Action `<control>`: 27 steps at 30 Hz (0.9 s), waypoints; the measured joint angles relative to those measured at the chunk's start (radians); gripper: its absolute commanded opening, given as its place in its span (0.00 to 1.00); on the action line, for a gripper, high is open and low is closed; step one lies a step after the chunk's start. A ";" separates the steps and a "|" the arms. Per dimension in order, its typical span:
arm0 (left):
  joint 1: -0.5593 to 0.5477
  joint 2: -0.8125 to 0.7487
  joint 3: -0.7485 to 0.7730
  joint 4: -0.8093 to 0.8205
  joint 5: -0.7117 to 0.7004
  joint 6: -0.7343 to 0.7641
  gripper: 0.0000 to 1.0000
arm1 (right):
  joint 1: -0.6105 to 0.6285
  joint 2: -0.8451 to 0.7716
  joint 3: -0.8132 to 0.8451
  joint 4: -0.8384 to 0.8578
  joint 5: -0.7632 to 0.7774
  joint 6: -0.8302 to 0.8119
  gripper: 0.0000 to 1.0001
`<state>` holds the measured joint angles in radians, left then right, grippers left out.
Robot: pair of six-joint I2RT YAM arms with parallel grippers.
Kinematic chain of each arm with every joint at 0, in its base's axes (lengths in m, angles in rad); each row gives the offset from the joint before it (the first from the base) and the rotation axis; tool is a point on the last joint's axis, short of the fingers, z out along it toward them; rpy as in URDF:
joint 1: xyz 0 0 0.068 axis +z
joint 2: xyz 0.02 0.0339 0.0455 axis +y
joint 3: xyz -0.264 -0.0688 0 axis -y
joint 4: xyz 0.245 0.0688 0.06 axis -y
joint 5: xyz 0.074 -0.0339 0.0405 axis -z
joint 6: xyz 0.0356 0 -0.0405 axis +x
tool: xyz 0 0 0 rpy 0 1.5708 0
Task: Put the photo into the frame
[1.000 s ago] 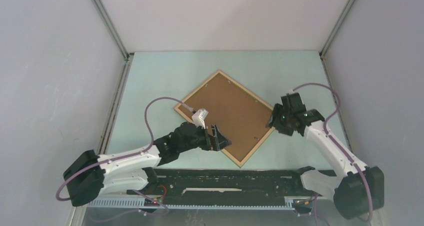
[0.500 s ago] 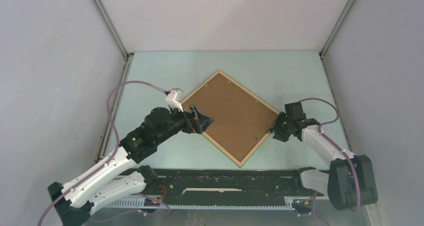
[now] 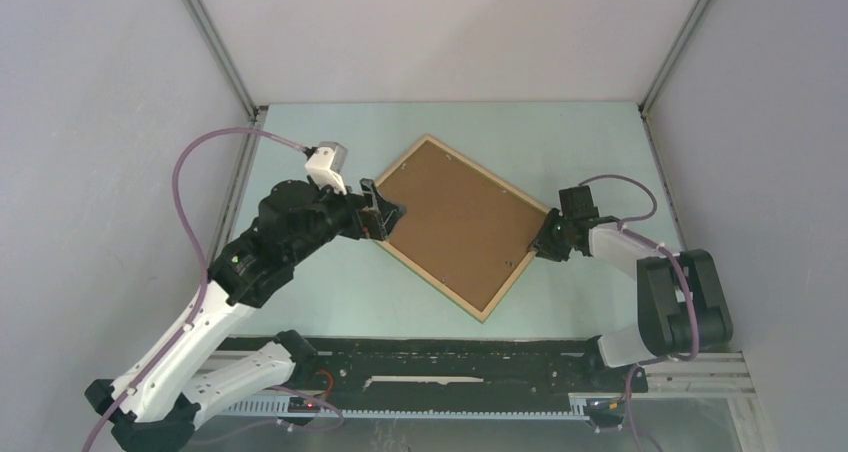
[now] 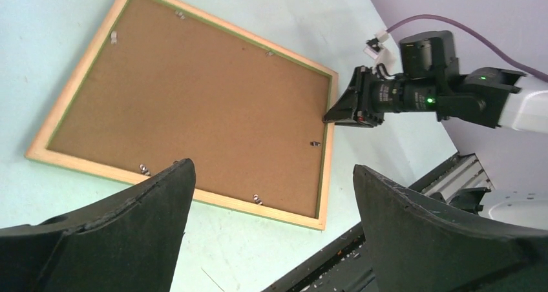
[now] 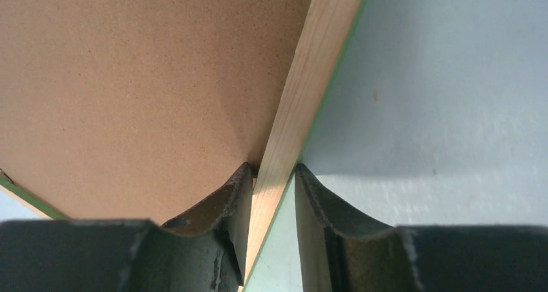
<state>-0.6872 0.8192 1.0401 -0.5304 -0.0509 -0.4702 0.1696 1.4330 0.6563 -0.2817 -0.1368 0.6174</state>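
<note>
Well, right gripper (image 3: 541, 247) pinches the frame (image 5: 304, 92) at its right edge, mid-picture; left gripper (image 3: 385, 215) hangs spread wide, centre-left.

No text, brand, number or sign is legible in any view. In the left wrist view, between 1 and 2 o'clock, a small white tag (image 4: 377, 42) sits on the purple cable (image 4: 420, 22) behind the right gripper (image 4: 331, 118). Any print on the tag is too small to read. Between 2 and 3 o'clock a green indicator light (image 4: 427, 100) glows on that gripper's black body.
</note>
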 measured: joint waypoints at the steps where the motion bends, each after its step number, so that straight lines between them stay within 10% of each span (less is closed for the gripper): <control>1: 0.002 0.006 0.023 -0.007 0.002 0.011 1.00 | 0.000 0.021 0.015 0.012 -0.002 -0.007 0.29; 8: 0.010 0.045 0.138 -0.034 0.002 0.090 1.00 | 0.011 0.160 0.159 0.006 0.015 -0.062 0.00; 22: 0.083 0.029 0.087 -0.001 0.014 0.123 1.00 | 0.092 0.391 0.462 -0.102 -0.027 -0.321 0.00; 27: 0.086 0.029 0.055 0.008 0.020 0.124 1.00 | 0.079 0.456 0.569 -0.188 -0.028 -0.356 0.35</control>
<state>-0.6010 0.8486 1.0946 -0.5224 -0.0311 -0.3466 0.2485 1.8889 1.2255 -0.4694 -0.1650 0.2611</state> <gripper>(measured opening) 0.996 0.135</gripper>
